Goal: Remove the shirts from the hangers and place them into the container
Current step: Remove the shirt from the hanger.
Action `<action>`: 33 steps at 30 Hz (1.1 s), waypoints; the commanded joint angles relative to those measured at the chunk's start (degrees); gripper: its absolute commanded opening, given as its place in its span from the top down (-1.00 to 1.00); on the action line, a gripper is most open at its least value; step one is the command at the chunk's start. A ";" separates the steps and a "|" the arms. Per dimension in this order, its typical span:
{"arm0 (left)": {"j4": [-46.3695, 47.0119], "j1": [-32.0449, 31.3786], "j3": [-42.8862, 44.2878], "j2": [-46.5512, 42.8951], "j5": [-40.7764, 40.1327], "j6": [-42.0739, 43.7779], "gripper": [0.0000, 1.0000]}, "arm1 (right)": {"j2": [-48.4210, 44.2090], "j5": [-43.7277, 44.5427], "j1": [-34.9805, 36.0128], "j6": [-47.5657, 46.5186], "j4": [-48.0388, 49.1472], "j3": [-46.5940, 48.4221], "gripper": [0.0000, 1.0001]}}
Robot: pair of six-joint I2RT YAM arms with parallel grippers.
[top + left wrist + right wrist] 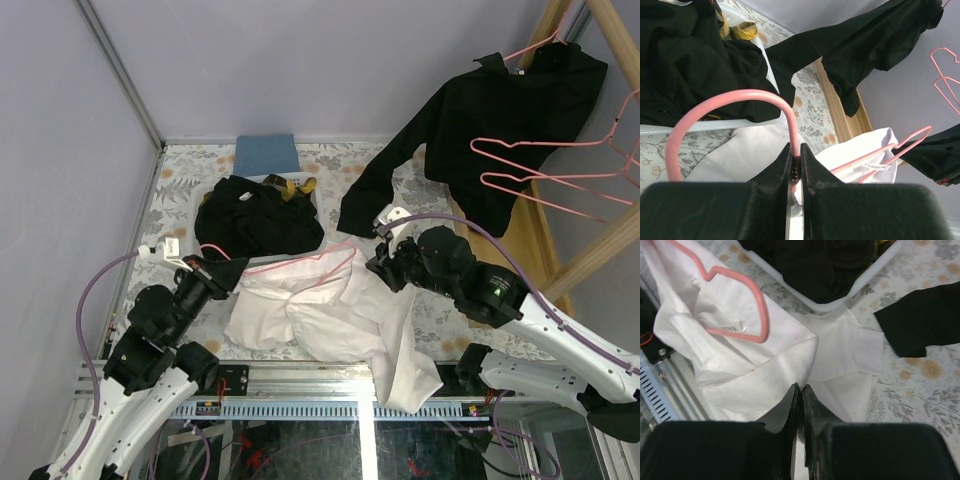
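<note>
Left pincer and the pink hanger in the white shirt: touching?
Touching. The left wrist view shows the left pincer shut on the wire of the pink hanger, just below its hook.

Container (pixel 715 124) mostly buried under black shirts (pixel 690 60) (plaid shirt (pixel 742 31) barely peeking); spare hangers (pixel 545 183) cut by right edge

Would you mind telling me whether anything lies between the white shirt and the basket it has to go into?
Nothing lies on the table between the white shirt and the basket; they adjoin. But the pink hanger, gripped by the left gripper, sits inside the shirt, and black shirts fill the basket.
</note>
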 commanded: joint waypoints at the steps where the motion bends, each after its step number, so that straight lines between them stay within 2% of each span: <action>1: 1.22 0.40 1.99 1.46 -0.29 1.56 0.99 | 0.56 -8.37 -0.58 -3.69 -0.79 0.43 0.67; 2: 1.27 0.40 2.16 2.07 0.28 1.76 0.99 | 0.42 -8.71 -0.60 -3.68 -0.97 0.82 0.43; 3: 1.43 0.40 2.26 2.95 1.07 1.93 0.99 | 0.18 -8.71 -0.58 -3.68 -1.22 1.13 0.28; 10: 2.98 0.38 2.18 7.09 6.00 4.27 0.99 | -3.58 -6.98 -0.60 -4.98 -2.63 2.03 -0.48; 13: 4.83 0.40 1.95 8.96 9.66 5.31 0.99 | -3.73 -7.39 -0.61 -5.96 -2.42 2.54 -0.59; 17: 5.61 0.40 2.06 11.46 14.49 7.64 0.99 | -0.95 -7.27 -0.56 -6.92 -2.80 5.21 -0.62; 20: 5.86 0.40 2.53 12.52 16.46 8.61 0.99 | 2.53 -10.48 -0.56 -8.73 -3.72 6.49 -0.71; 23: 6.77 0.40 2.22 12.20 17.22 8.59 0.99 | 7.64 -18.05 -0.60 -10.00 -8.28 9.32 -0.67; 27: 6.53 0.37 2.30 12.07 16.71 8.86 0.99 | 12.35 -25.53 -0.60 -10.69 -13.19 10.85 -0.47; 29: 6.50 0.40 2.35 12.08 16.77 8.87 0.99 | 13.04 -26.06 -0.60 -10.54 -13.95 10.98 -0.23; 32: 6.45 0.40 2.21 12.30 16.54 8.78 0.97 | 11.99 -24.82 -0.58 -9.65 -12.95 11.32 0.40; 33: 6.49 0.44 2.18 12.27 16.19 8.71 0.86 | 11.15 -24.73 -0.59 -9.19 -12.24 11.06 0.57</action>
